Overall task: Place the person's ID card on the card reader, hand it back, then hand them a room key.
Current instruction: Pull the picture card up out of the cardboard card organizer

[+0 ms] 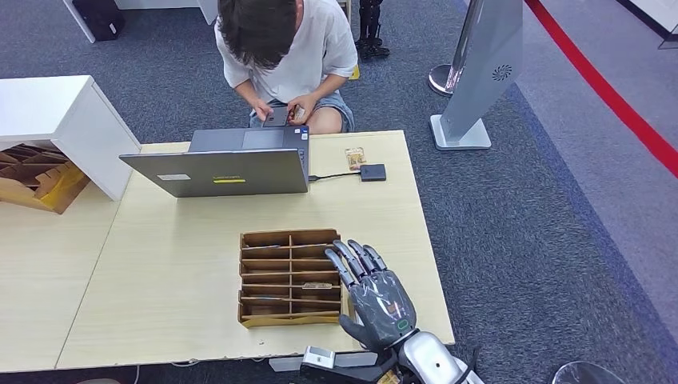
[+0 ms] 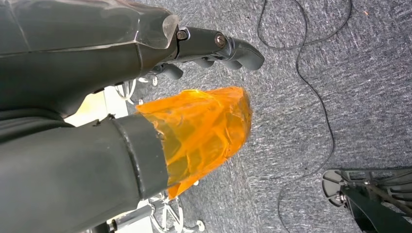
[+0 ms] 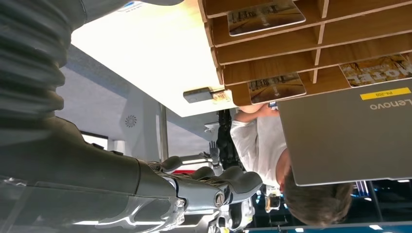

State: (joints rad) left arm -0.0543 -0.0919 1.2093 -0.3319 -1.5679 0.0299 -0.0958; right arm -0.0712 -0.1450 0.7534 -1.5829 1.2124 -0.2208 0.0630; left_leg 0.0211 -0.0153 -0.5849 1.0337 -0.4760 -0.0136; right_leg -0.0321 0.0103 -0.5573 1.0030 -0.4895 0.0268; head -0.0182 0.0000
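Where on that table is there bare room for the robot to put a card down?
Bare wood runs left of the wooden card rack and between it and the laptop. A smaller patch lies in front of the card reader. It is crowded at the rack's right side, where the right hand hovers.

grey carpet floor point(image 1: 520, 240) with red barrier belt above it, light wood table point(image 1: 160, 272), white cabinet point(image 1: 56, 112) at left, grey kiosk stand point(image 1: 480, 72)
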